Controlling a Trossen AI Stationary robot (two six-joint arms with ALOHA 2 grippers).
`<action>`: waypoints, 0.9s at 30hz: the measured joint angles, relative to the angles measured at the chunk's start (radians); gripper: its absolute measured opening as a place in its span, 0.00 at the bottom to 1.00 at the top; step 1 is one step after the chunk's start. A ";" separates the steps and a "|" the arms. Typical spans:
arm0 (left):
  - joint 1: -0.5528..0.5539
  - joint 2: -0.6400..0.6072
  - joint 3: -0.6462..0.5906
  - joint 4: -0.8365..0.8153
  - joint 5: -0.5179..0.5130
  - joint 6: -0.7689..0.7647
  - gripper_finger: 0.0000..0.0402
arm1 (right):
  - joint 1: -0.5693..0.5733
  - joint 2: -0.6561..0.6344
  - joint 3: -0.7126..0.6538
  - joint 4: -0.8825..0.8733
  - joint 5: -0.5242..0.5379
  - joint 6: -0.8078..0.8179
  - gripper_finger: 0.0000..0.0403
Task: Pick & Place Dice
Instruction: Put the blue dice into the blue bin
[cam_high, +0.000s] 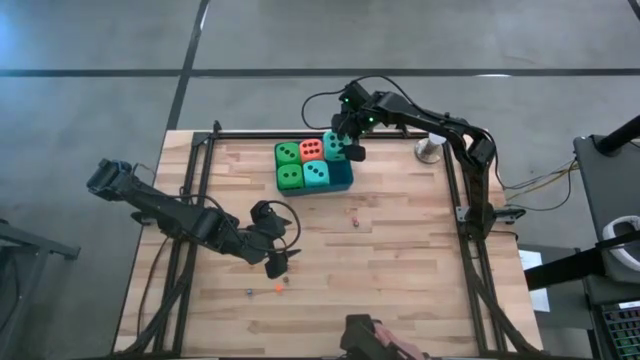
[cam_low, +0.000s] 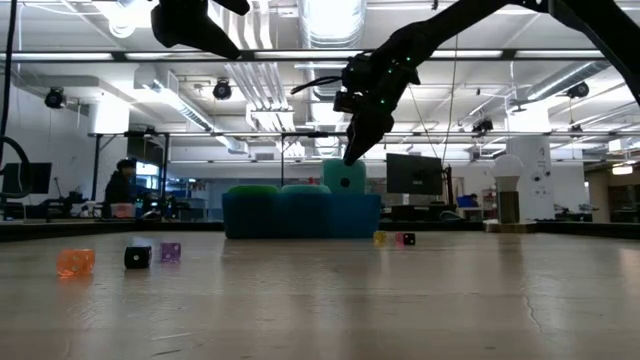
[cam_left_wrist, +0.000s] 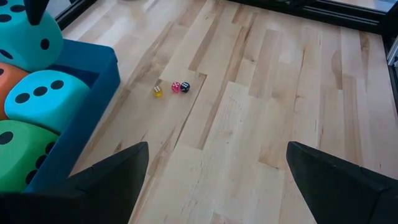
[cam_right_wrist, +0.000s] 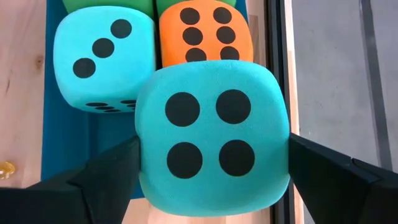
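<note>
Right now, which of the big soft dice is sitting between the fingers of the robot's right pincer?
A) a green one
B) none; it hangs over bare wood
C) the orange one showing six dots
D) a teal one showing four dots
D: the right wrist view shows the teal die with four dots between the right pincer's two dark fingers, over the blue tray.

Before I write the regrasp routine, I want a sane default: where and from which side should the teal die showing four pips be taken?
Grip the teal die by its two opposite side faces, coming straight down from above. It is held up above the other dice in the blue tray, four-pip face up, and the right gripper already holds it by two such faces, so those flanks are taken.
</note>
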 joint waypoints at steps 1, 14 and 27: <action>0.000 0.000 0.000 0.000 0.000 0.000 0.96 | 0.000 0.000 0.000 0.001 0.000 -0.001 0.93; 0.000 0.000 0.000 0.000 0.000 0.000 0.95 | 0.000 0.000 0.000 0.007 -0.008 -0.024 0.99; 0.000 0.000 0.000 0.000 0.000 0.000 0.95 | 0.000 -0.002 0.000 0.054 -0.019 0.001 0.99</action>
